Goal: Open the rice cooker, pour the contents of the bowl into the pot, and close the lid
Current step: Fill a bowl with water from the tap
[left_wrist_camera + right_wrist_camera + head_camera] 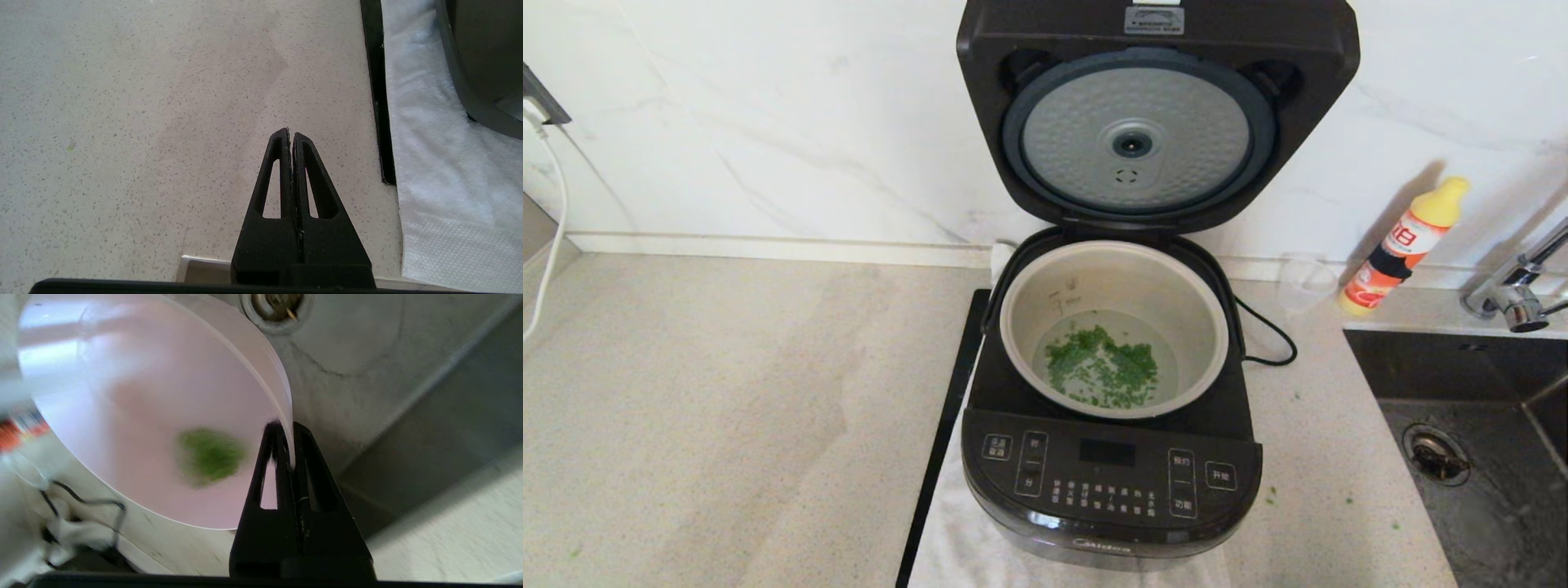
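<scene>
- Right gripper [286, 457] is out of the head view; its wrist view shows it over the sink [367, 396], with the drain [278, 304] beyond it and the worktop [457, 526] edge on one side.
- Its jaws are clenched on the thin rim of a pale pink bowl [135, 396], one finger inside and one outside; the bowl is tipped so its inside faces the camera.
- A small clump of green bits [210, 455] clings to the bowl's inner surface, blurred.
- Left gripper [291, 139] hangs parked over bare speckled worktop [122, 122], fingers pressed together with nothing between them, touching nothing; a white cloth [433, 163] and a black strip [378, 102] lie off to one side.
- Rice cooker [1111, 474] stands on the white cloth at the worktop's middle, control panel facing the robot, black cord [1270, 335] trailing on its right.
- Lid [1156, 114] is swung fully up against the marble wall, dimpled silver disc and grey gasket facing forward.
- Pot [1115, 327] sits in the cooker, holding clear water with chopped green pieces [1103, 367] floating at the bottom.
- An orange-and-yellow bottle [1405, 245] leans against the wall right of the cooker, a clear cup [1305, 282] just beside it, and a tap [1519, 286] behind the sink.
- A few green specks lie on the worktop right of the cooker.
</scene>
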Tool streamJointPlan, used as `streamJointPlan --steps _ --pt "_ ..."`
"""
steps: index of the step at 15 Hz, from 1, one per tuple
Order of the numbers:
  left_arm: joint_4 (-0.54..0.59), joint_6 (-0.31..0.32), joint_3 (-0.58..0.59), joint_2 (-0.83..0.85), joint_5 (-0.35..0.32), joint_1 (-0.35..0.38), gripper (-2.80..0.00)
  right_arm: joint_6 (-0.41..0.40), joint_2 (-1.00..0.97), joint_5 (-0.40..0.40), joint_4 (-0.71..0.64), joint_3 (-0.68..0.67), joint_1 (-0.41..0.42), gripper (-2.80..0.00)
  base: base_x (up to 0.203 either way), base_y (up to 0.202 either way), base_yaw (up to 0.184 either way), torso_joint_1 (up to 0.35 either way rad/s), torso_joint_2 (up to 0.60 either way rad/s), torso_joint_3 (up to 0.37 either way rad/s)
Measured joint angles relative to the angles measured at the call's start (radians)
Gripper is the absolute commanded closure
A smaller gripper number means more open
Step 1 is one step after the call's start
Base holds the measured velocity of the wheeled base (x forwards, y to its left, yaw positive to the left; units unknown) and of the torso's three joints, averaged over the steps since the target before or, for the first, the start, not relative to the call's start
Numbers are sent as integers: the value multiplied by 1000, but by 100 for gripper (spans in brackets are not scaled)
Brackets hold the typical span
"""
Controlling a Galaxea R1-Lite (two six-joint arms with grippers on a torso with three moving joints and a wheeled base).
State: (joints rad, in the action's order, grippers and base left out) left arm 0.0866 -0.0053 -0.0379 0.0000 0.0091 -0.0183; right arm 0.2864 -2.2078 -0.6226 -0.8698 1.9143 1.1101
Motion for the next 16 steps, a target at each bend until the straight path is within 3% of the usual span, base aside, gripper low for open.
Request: streamJointPlan --steps 5,12,16 --pt "0 0 -1 0 0 0 0 57 -20 0 28 21 -49 0 0 0 0 0 0 0" --pt "0 0 -1 0 0 0 0 58 -4 1 11 20 -61 0 0 0 0 0 0 0" --pt "0 0 0 0 0 0 0 24 39 7 -75 13 -73 0 0 0 0 0 0 0"
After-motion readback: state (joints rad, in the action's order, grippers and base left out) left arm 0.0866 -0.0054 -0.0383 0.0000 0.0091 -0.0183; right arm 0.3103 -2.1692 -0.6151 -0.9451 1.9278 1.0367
